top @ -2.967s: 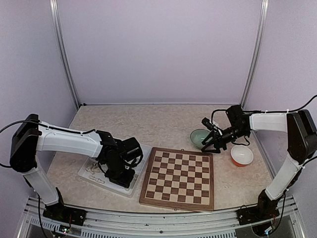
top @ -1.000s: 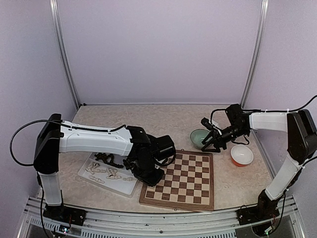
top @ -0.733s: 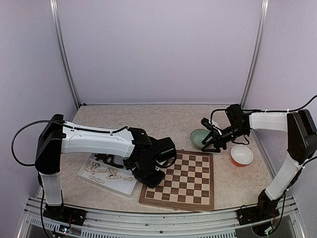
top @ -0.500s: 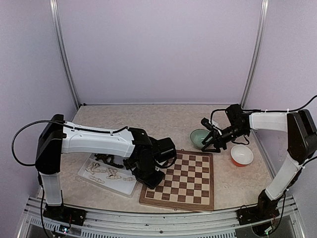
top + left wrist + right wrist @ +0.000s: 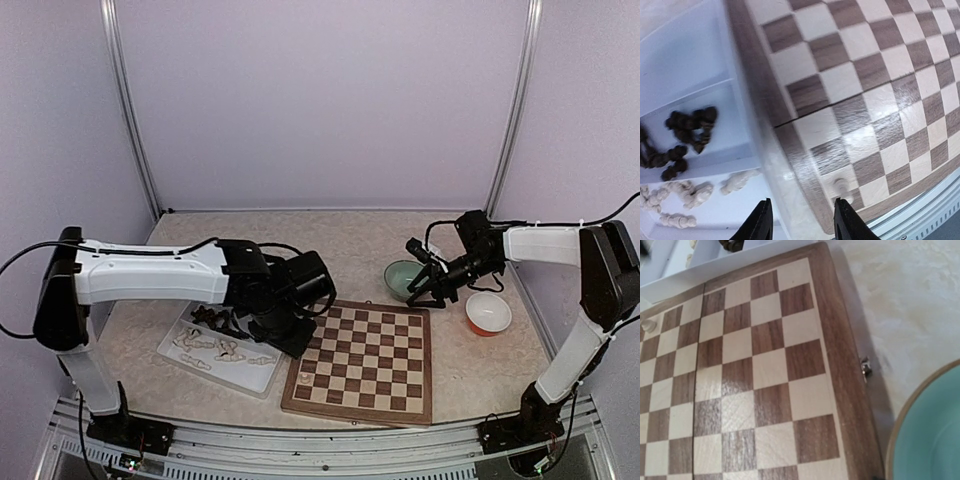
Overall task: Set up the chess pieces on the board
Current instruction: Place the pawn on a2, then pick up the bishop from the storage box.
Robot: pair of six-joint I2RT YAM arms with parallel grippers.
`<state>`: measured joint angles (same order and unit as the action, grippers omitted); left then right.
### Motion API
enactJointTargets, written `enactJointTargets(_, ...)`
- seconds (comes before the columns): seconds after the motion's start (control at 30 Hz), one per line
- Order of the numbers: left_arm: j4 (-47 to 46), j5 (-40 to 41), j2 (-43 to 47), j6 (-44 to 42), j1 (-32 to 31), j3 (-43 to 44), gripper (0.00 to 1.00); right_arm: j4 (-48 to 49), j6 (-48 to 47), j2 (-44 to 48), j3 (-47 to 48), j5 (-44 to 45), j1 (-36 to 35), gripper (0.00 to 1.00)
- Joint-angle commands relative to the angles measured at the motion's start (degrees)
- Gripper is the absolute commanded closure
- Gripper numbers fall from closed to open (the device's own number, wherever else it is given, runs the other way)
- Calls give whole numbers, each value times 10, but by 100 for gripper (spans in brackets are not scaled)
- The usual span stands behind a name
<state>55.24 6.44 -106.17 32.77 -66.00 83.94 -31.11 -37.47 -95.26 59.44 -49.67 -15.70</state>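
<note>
Left gripper (image 5: 802,221) has its two fingers (image 5: 761,220) a little way apart. Nothing is between them, so it holds nothing. It hangs over the spot where the brown rim of the board (image 5: 875,100) meets the white tray (image 5: 685,60). That rim is right under the gap.

Just in front of the finger on the board side sits one cream piece (image 5: 842,186). It is on a pale square in the row next to the rim. The rest of the board spreads out ahead of the hand on that same side.

On the other side of the hand is the tray. Dark pieces (image 5: 685,135) lie in a heap in one part of it, ahead of the other finger and out to the side. Cream pieces (image 5: 690,192) lie in the next part, closer in, just beside that finger.

Right gripper (image 5: 425,297) is well away, across the board from the left one. It hangs over the board's far right corner. A green bowl (image 5: 400,278) is just behind it, and an orange bowl (image 5: 488,313) sits off to its outer side. This hand has its fingers part open.
</note>
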Motion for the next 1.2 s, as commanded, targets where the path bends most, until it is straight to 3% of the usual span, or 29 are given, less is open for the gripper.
enactJointTargets(0.0,-44,103,118,28,43,-95,55,-13,-6,-4,18,-21,-8,41)
enactJointTargets(0.2,-84,133,203,82,101,-227,55,-13,-8,8,17,-27,-14,42)
enactJointTargets(0.33,-117,109,220,84,115,-279,60,-9,-5,12,14,-22,-15,42)
enactJointTargets(0.4,-125,104,216,79,111,-293,57,-9,-4,11,14,-22,-16,42)
enactJointTargets(0.63,-101,150,157,66,82,-280,50,-13,-4,-1,20,-20,-20,42)
enactJointTargets(0.87,-63,198,93,77,69,-259,54,-13,-4,-2,20,-17,-21,43)
enactJointTargets(1.17,-58,214,89,92,72,-263,59,-16,-4,-10,21,-17,-22,43)
